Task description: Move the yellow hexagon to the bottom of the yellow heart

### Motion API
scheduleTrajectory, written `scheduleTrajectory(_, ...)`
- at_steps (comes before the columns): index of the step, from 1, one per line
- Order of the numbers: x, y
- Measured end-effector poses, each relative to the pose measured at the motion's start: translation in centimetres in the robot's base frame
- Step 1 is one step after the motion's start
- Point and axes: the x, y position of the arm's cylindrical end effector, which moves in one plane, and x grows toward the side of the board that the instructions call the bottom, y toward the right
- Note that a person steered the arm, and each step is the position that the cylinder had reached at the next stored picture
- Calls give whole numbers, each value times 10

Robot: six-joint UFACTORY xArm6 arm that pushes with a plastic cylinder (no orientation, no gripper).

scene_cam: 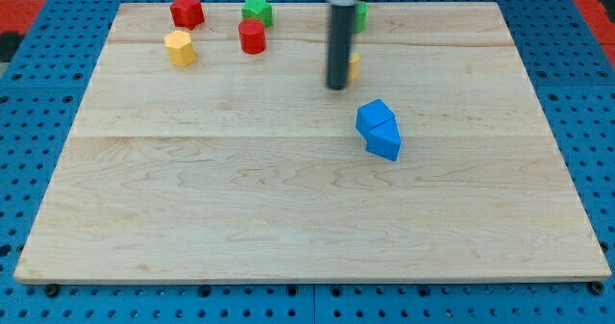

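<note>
The arm's dark rod stands over the upper middle of the wooden table (288, 218), its tip (336, 87) resting just beside a yellow block (355, 66) that is mostly hidden behind the rod, presumably the yellow heart, though its shape cannot be made out. The arm carries no claw, so nothing is open, closed or gripped. The yellow hexagon (180, 48) sits well apart, near the view's upper left, with a red star-like block (186, 11) above it, a red cylinder (252, 37) to its right and a green star (257, 11) beyond. A green block (361, 14) peeks out behind the rod; two blue blocks (379, 129) touch each other below and to the right. By appearances the push has not begun: the tip would first have to travel left, past the hexagon, then drive it rightward beneath the heart.
</note>
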Motion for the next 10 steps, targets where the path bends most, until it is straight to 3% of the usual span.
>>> scheduleTrajectory(1, -4, -126)
scheduleTrajectory(3, -51, -234)
scheduleTrajectory(4, -82, -220)
scheduleTrajectory(5, -83, -162)
scheduleTrajectory(6, -48, -88)
scheduleTrajectory(7, -29, -106)
scheduleTrajectory(10, -1, -76)
